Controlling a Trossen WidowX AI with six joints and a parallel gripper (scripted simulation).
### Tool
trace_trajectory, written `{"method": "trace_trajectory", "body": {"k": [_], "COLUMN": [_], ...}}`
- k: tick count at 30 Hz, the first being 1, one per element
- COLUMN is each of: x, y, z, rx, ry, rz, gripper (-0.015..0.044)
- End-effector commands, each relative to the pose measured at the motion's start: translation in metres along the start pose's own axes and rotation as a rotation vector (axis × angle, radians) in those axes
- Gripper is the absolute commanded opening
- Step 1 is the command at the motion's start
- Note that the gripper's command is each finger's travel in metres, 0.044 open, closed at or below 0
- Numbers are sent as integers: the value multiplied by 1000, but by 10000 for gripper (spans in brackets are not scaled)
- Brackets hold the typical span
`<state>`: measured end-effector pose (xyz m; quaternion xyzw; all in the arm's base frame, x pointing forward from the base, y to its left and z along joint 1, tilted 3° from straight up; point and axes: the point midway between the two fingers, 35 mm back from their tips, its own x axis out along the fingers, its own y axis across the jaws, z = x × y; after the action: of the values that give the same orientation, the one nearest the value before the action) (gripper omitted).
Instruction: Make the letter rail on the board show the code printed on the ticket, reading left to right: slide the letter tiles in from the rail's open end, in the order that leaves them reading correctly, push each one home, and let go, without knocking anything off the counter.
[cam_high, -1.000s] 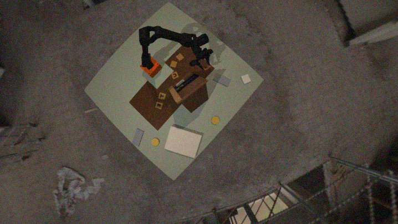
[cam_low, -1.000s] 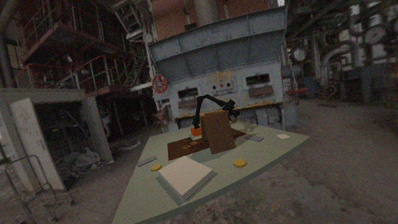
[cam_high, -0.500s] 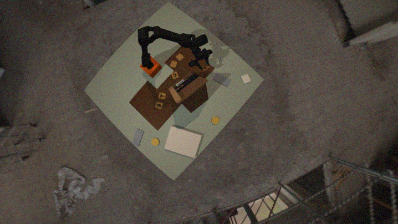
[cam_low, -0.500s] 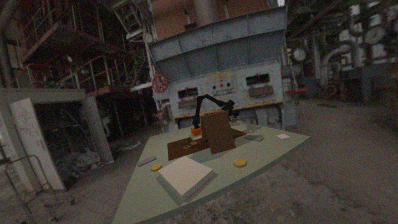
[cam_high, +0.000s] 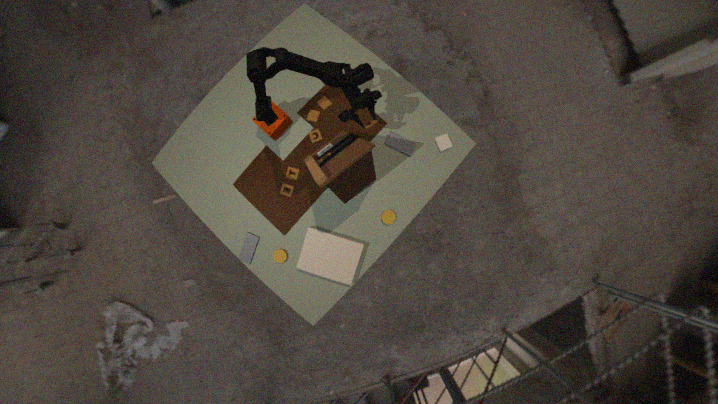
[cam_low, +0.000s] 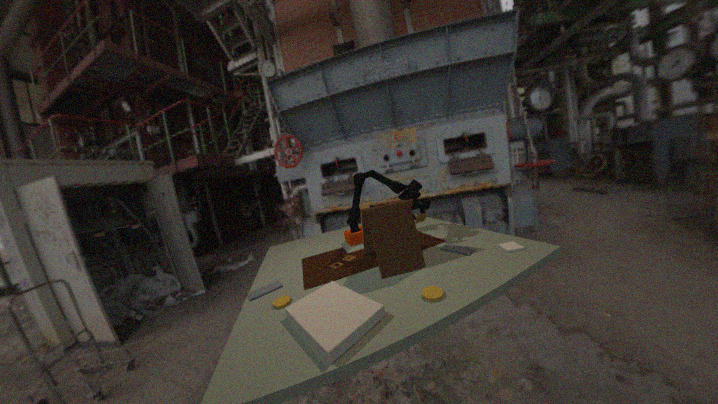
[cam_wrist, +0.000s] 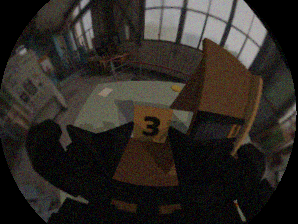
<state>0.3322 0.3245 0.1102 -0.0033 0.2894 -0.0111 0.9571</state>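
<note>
My gripper (cam_high: 365, 118) (cam_low: 419, 207) (cam_wrist: 151, 126) is shut on a tan tile marked 3 (cam_wrist: 149, 151), held in the air beside the far end of the upright brown board (cam_high: 351, 173) (cam_low: 394, 241) (cam_wrist: 222, 90). The board's dark letter rail (cam_high: 335, 148) runs along its top face. Several loose tan tiles lie on the brown mat (cam_high: 263, 190) (cam_low: 321, 268): two (cam_high: 324, 103) (cam_high: 312, 116) near the arm, one (cam_high: 315, 135) by the board, two (cam_high: 292, 173) (cam_high: 286, 189) lower left. A small white card (cam_high: 443, 142) (cam_low: 511, 245) lies at the counter's right; its print is too small to read.
The arm's orange base (cam_high: 273, 125) (cam_low: 352, 236) stands behind the mat. A white pad (cam_high: 329, 255) (cam_low: 333, 314), two yellow discs (cam_high: 388, 217) (cam_high: 279, 255) (cam_low: 432, 292) (cam_low: 281, 301) and two grey slabs (cam_high: 400, 143) (cam_high: 249, 247) lie on the green counter (cam_high: 200, 150), whose edges are close all round.
</note>
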Motion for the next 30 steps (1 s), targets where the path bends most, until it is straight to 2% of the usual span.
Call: {"method": "trace_trajectory", "body": {"k": [1,30], "x": [0,0], "y": [-3,-18], "z": [-1,-1], "rx": [-8,-9], "ry": [2,2], "rz": [1,0], "gripper": [0,0]}}
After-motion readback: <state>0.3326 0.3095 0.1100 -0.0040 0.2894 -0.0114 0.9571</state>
